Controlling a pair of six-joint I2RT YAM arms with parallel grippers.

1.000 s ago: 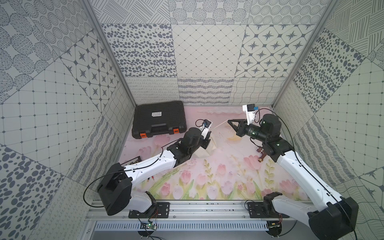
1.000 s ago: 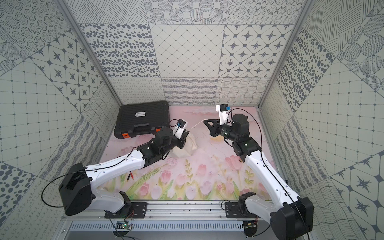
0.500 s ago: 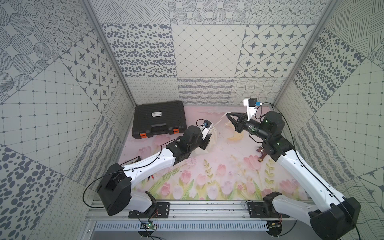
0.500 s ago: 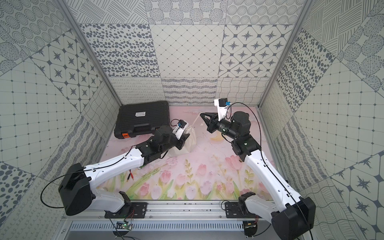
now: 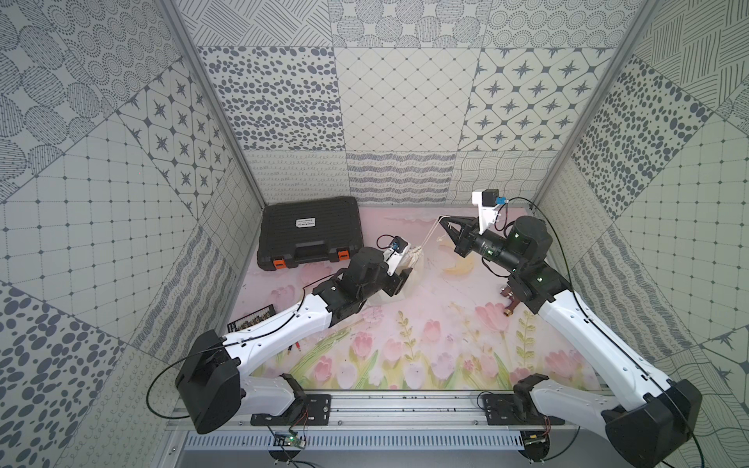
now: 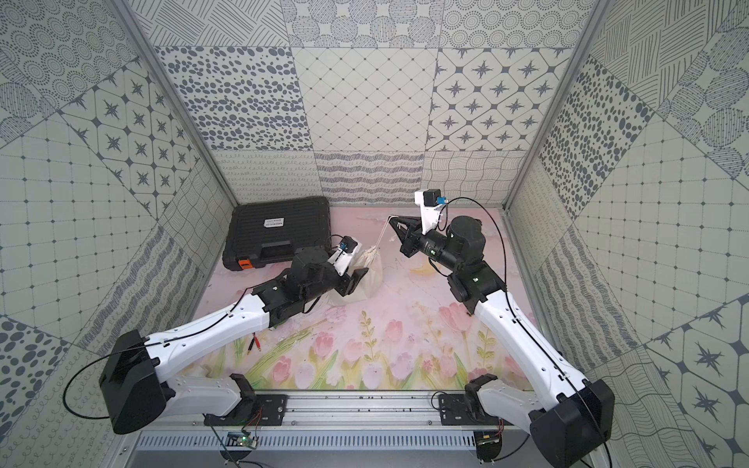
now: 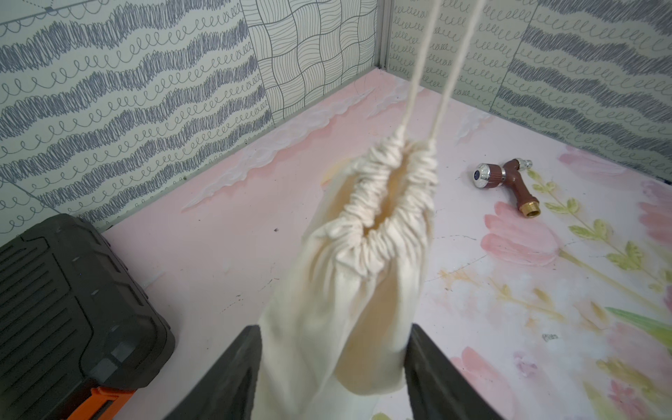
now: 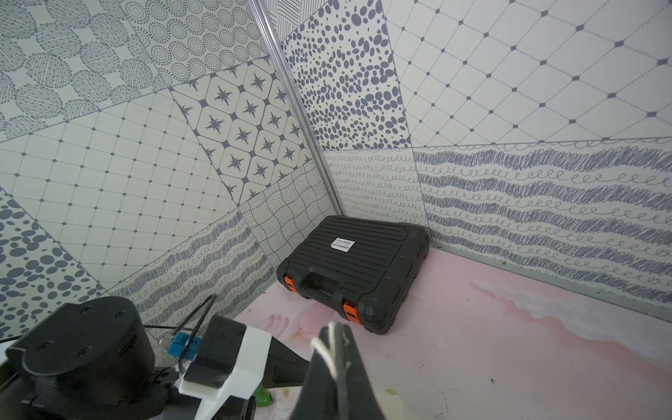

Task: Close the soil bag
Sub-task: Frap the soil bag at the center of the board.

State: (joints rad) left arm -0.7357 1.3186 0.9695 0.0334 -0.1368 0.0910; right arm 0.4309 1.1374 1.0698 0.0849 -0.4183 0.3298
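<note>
- Nearest the rail, the flower-printed tabletop (image 5: 425, 344) is where both arms reach inward from.
- The left gripper (image 7: 334, 327) is raised well above the tabletop, open around the soil bag (image 7: 345, 291). The left wrist view shows its fingers (image 7: 251, 363) standing wide on either side of the bag's lower body. The cloth between them is not pinched flat, though I cannot tell whether they brush it.
- The bag stands about mid-tabletop, just in front of the left gripper in both top views (image 5: 413, 271) (image 6: 371, 269).
- Only the left wrist view looks into the bag's mouth. The hem is tightly puckered, yet a narrow slit shows open.
- Two cords (image 7: 417, 72) rise taut from the mouth. In a top view they run as one thin line (image 5: 430, 235) up to the right gripper (image 5: 444, 222).
- The right gripper is clamped on the cords and raised above the tabletop. The right wrist view shows pale cord nipped between its closed tips (image 8: 336, 345) but does not show the bag.
- A brown hose fitting (image 7: 509, 178) lies well apart from the bag. It is plain in the left wrist view and half hidden under the right arm from above.
- Farthest back, the black case (image 5: 310, 231) lies shut in the corner.
- Judged step: cinching the drawstring, nearly done. The next move likely needs the bag's body held down while the right arm pulls farther away. Otherwise the bag may simply lift.
</note>
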